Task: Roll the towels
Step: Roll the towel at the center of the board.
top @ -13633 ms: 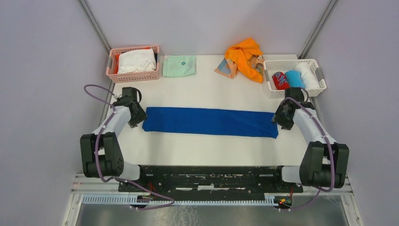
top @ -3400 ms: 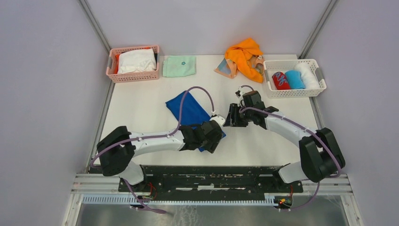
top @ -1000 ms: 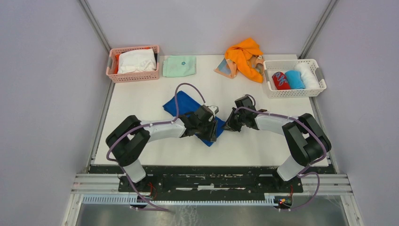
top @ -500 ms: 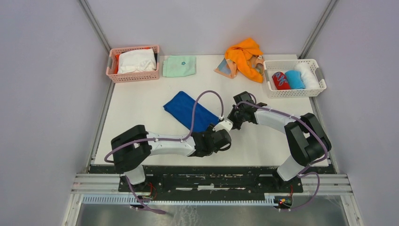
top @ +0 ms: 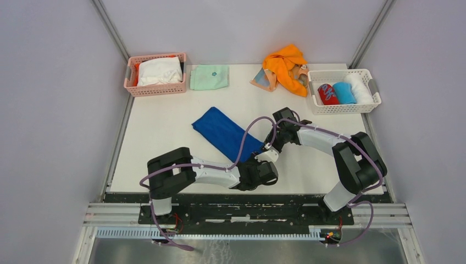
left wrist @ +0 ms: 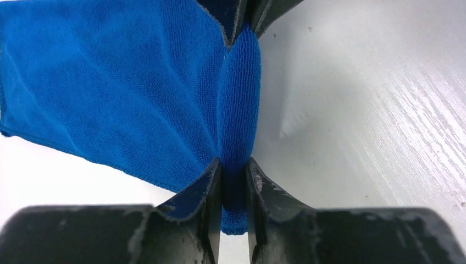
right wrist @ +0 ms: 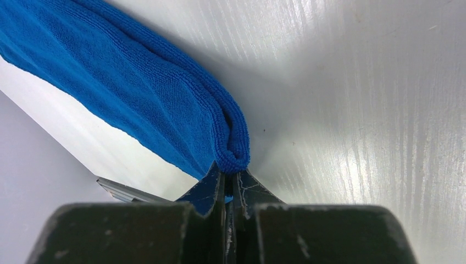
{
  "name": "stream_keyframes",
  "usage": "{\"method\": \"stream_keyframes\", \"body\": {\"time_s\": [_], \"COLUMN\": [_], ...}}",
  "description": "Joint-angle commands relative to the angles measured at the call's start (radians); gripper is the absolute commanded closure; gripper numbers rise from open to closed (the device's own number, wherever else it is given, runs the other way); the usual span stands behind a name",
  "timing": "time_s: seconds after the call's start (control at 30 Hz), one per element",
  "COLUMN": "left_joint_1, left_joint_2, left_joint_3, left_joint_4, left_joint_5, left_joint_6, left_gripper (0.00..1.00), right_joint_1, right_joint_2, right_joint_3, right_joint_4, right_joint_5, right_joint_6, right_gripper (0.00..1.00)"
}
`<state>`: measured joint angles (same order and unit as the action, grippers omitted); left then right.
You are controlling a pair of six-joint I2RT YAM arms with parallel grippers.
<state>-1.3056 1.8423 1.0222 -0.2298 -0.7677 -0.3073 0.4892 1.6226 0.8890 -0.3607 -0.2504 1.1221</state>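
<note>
The blue towel [top: 224, 133] lies folded as a diagonal strip in the middle of the table. Its near end is curled over into a small fold. My left gripper [top: 266, 163] is shut on that fold's near corner [left wrist: 235, 181]. My right gripper [top: 276, 142] is shut on the fold's far corner [right wrist: 231, 159]; its fingers also show at the top of the left wrist view [left wrist: 244, 14]. The orange towel [top: 284, 65] lies crumpled at the back, on top of the peach dotted towel [top: 262, 80].
A pink basket [top: 156, 74] with white cloth stands at the back left, a folded mint-green cloth [top: 209, 77] beside it. A white basket [top: 344, 91] at the back right holds three rolled towels. The left arm lies along the table's near edge.
The left gripper has moved nearer and rightward to the towel's near end. The right gripper has moved leftward to the same end. The towel has gone from a long flat strip to a shorter diagonal one.
</note>
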Motion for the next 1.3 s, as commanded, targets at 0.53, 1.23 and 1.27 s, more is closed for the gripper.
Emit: {"method": "stream_keyframes", "body": {"time_s": [0.53,1.23,1.27], "left_joint_1": [0.453,0.713,0.716], "left_joint_2": [-0.195,-0.017,-0.017], "left_joint_3": [-0.224,-0.326,-0.328], "left_joint_4": [0.317,0.511,0.507], "left_joint_5": [0.933,1.267,1.261], "left_joint_6": [-0.231,-0.561,-0.561], "left_gripper": [0.97,0.97,0.97], "right_joint_1": [-0.022,-0.028,-0.028], "right_joint_2": [-0.188,0.021,0.024], "right_joint_3": [-0.118,-0.239,-0.238], "right_joint_4": [0.301,0.756,0.775], "right_joint_5": [-0.038,-0.168,-0.174], "right_joint_6": [-0.173,-0.161,-0.158], "right_gripper": [0.49,0.49,0.48]}}
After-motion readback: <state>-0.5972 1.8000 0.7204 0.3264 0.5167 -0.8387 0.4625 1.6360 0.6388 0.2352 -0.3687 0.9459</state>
